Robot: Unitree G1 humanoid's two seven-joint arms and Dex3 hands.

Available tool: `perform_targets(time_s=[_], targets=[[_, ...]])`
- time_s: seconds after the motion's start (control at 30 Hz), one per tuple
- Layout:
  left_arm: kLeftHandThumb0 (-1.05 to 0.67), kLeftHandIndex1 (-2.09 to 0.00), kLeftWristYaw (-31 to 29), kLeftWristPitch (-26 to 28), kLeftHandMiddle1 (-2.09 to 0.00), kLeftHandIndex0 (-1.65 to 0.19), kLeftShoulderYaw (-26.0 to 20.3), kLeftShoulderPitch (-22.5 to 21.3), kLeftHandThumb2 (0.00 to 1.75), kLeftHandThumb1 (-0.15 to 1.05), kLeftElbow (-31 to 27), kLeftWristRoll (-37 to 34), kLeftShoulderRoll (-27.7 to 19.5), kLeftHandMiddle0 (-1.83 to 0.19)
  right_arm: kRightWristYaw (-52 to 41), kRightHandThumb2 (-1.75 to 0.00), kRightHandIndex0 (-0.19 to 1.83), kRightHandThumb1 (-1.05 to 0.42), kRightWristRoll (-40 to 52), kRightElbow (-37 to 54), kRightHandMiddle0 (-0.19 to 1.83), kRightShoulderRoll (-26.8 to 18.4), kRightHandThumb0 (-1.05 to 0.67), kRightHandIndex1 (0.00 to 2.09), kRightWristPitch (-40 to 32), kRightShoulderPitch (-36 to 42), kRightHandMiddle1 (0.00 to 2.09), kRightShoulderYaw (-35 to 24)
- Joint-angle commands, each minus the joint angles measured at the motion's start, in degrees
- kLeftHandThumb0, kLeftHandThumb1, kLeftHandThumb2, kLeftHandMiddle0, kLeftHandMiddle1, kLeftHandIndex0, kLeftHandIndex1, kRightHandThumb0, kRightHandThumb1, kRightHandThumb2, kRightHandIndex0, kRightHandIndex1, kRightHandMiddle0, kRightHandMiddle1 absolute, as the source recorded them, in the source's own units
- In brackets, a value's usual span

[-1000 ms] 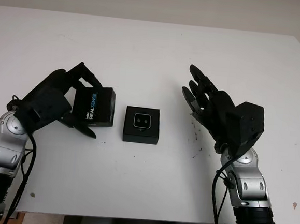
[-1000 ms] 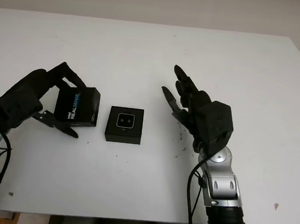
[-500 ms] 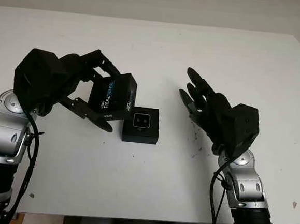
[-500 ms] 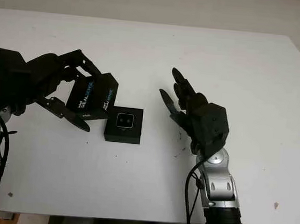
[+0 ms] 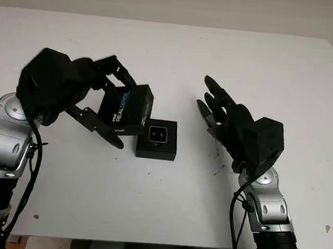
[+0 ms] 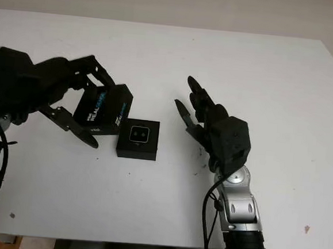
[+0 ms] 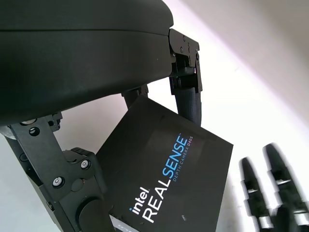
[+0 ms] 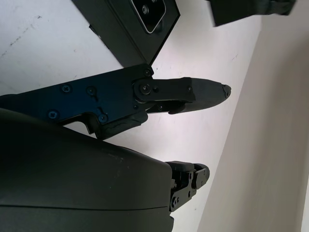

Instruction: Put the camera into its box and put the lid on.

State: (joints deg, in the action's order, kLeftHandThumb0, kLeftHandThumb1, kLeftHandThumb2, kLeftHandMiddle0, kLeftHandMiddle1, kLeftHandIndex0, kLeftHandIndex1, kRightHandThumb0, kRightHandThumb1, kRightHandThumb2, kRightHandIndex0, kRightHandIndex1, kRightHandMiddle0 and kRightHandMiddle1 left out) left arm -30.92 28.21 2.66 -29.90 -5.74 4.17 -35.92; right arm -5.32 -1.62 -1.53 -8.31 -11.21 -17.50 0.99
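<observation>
My camera point(image 5: 157, 134) sits in its box point(image 5: 156, 139) on the white surface point(image 5: 172, 50)
My left robot hand point(image 5: 93, 98) grips the lid point(image 5: 125, 110), tilted, beside the box; my right robot hand point(image 5: 225, 114) is open nearby

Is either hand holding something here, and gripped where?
The left hand grips the lid by its opposite side edges, tilted above the table; the right hand is open.
</observation>
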Motion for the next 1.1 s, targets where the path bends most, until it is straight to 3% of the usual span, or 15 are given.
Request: perform_targets(time_s=[0.0,0.23,0.73,1.07], targets=[[-0.29,-1.71,0.76,-0.72,-1.89,-0.28,1.32,-1.06,0.05,0.91,0.63,1.16,0.5,-0.43,0.39,-0.34,0.16,-1.05,-0.41,0.16,0.19,0.3,-0.69,0.07,0.82,0.27,0.11,0.04],[-0.29,-1.74,1.51,0.18,-1.93,-0.27,3.8,-1.21,0.06,0.93,1.47,3.25,2.91,-0.48,0.66,-0.33,0.16,-1.05,-0.05,0.1,0.19,0.59,-0.68,0.07,0.9,0.16,0.11,-0.07],[-0.28,-1.79,1.79,4.7,-1.96,-0.22,3.79,-1.44,0.06,0.95,-1.25,3.31,4.53,-0.42,1.04,-0.33,0.16,-1.05,-0.39,0.26,0.19,0.82,-0.71,0.06,-0.14,0.14,0.11,0.27],[-0.29,-1.72,7.17,2.42,-1.95,-0.2,3.49,-1.03,0.06,0.96,-1.15,5.42,7.73,-0.38,1.11,-0.33,0.16,-1.05,-0.24,0.55,0.18,1.36,-0.7,0.06,-0.97,0.25,0.1,0.64]])
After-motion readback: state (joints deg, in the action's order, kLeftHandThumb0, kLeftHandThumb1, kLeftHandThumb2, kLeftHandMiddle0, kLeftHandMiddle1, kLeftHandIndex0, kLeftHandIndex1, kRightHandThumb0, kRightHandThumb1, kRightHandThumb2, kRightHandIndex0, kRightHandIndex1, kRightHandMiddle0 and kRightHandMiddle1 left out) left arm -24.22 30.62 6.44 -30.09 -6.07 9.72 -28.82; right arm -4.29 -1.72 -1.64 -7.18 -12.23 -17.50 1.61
